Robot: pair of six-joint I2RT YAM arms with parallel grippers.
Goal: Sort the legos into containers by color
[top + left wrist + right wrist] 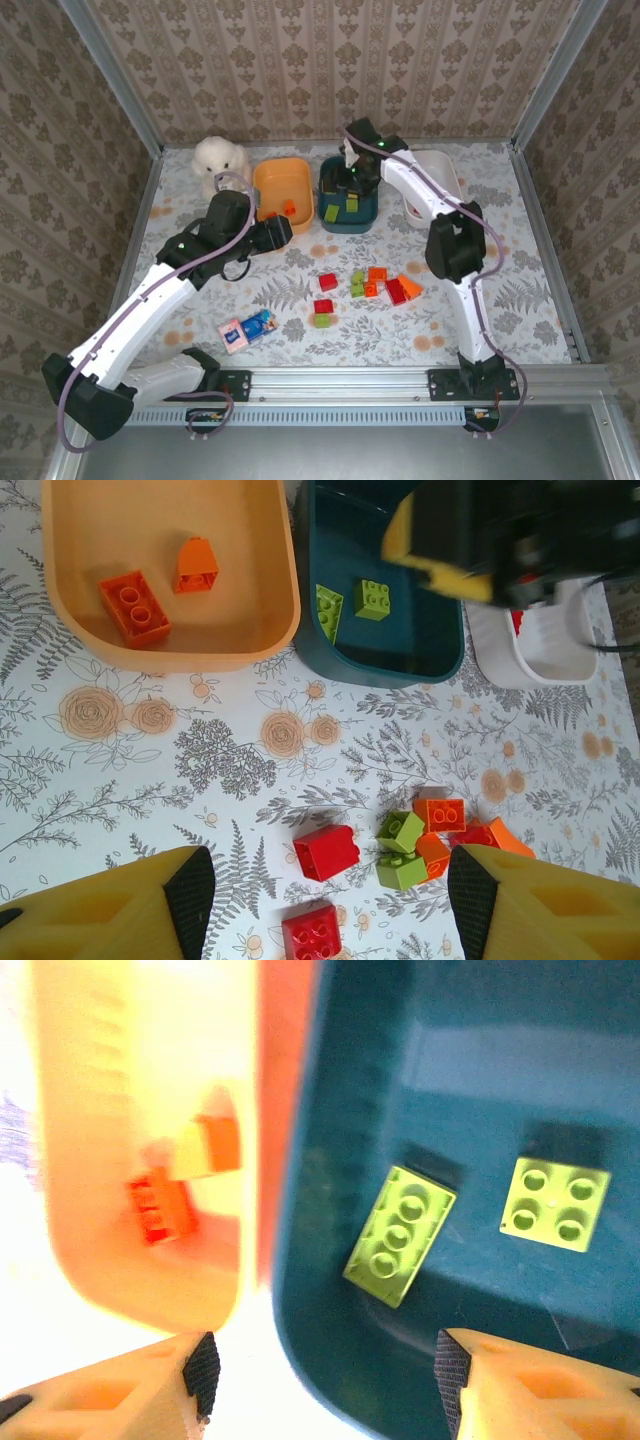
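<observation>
Right tool spread, empty, over teal tub; two lime bricks inside. Left tool spread, empty, above orange tub's front edge, short of loose legos on tabletop. Risk: clustered bricks touch, so a pinch may take two colours or scatter neighbours.

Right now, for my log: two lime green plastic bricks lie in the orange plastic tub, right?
No. Both lime green plastic bricks lie in the dark teal plastic tub, not the orange plastic tub; the right wrist view shows it.
</observation>
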